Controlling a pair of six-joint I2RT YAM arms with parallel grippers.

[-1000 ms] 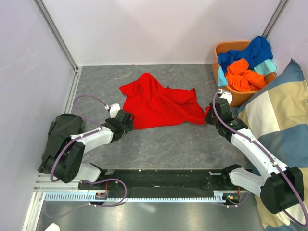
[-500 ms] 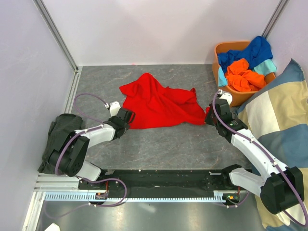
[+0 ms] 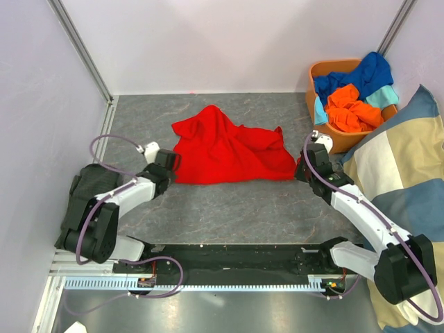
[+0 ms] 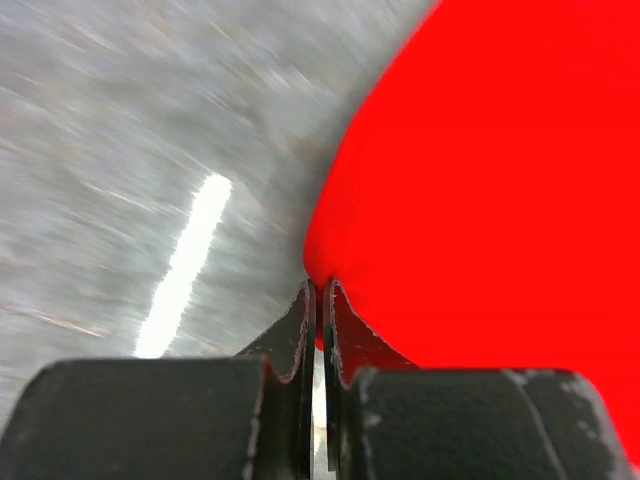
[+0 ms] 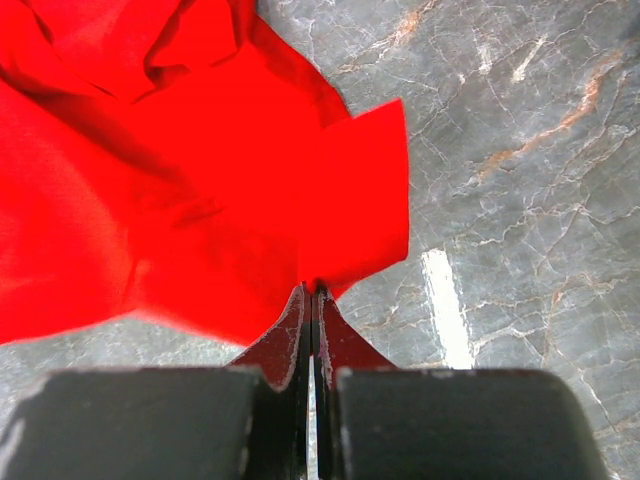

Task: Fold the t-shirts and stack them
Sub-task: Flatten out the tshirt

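Left fingers (image 4: 297, 345) are pressed together, pinching the near-left edge of the red t-shirt (image 3: 229, 149); right fingers (image 5: 290, 345) are likewise closed, pinching its near-right corner. The shirt lies crumpled and partly spread on the grey bench (image 3: 243, 208), mid-bench between the two arms. At the far right corner an orange basket (image 3: 326, 66) holds blue (image 3: 368, 73), orange (image 3: 350, 111) and teal (image 3: 385, 96) t-shirts in a heap, with a checked cushion (image 3: 388, 173) just beside it.
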